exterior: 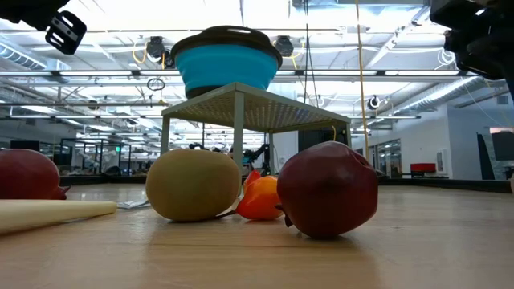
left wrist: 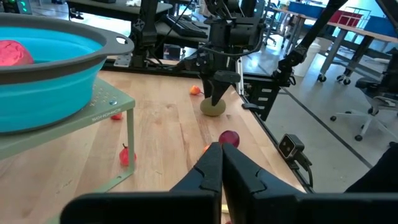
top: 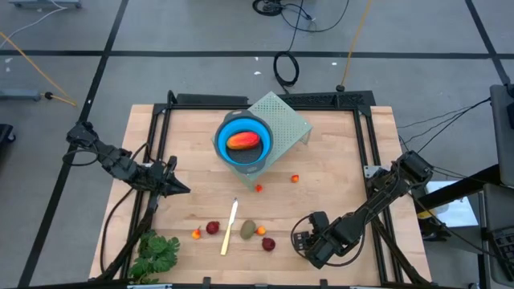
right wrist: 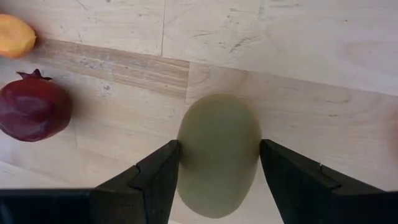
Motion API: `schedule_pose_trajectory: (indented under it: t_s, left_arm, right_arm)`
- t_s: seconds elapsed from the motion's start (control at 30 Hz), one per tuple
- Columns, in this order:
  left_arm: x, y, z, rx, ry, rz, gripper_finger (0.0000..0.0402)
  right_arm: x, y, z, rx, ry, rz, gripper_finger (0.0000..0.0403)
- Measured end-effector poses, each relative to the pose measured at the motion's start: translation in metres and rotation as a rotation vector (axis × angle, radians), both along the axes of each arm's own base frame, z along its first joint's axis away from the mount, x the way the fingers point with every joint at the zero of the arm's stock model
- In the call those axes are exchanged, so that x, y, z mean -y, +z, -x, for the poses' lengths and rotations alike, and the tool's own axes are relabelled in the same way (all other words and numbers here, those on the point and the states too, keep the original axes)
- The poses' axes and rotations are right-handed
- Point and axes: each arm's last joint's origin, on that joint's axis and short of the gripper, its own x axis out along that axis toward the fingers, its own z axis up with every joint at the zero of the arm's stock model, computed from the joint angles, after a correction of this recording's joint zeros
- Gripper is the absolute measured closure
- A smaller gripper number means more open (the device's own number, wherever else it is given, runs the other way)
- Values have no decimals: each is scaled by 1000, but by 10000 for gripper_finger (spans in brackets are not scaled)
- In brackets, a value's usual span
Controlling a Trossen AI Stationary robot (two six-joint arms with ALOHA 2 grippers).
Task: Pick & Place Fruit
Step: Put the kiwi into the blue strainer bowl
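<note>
Brown-green oval (right wrist: 217, 171) sits low in frame between the right gripper's (right wrist: 219, 146) spread jaws, not yet lifted. Only the orange-red oblong (top: 242, 140) lies in the blue bowl (top: 218, 141), upper centre. Most fruit, like the dark red ball (top: 212, 228), looks left. Left gripper (top: 183, 189) waits mid-left, pinched closed, empty.

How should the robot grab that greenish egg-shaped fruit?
Across its narrow middle, coming straight down from above. The greenish oval fruit lies flat on the table, and the right hand hangs over it, one finger on either side. The left hand waits apart.
</note>
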Motion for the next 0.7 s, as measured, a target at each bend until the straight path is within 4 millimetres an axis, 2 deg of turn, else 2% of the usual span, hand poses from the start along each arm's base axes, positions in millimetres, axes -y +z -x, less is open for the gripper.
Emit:
schedule_pose_trajectory:
  t_s: [0.2, 0.47, 0.7]
  left_arm:
    - [0, 0, 0, 0, 0, 0, 381]
    - [0, 0, 0, 0, 0, 0, 400]
    - [0, 0, 0, -2, 1, 7, 381]
  right_arm:
    - [3, -1, 3, -31, -21, 31, 182]
    - [7, -2, 6, -37, -39, 97, 181]
    - [8, -2, 7, -50, -44, 106, 179]
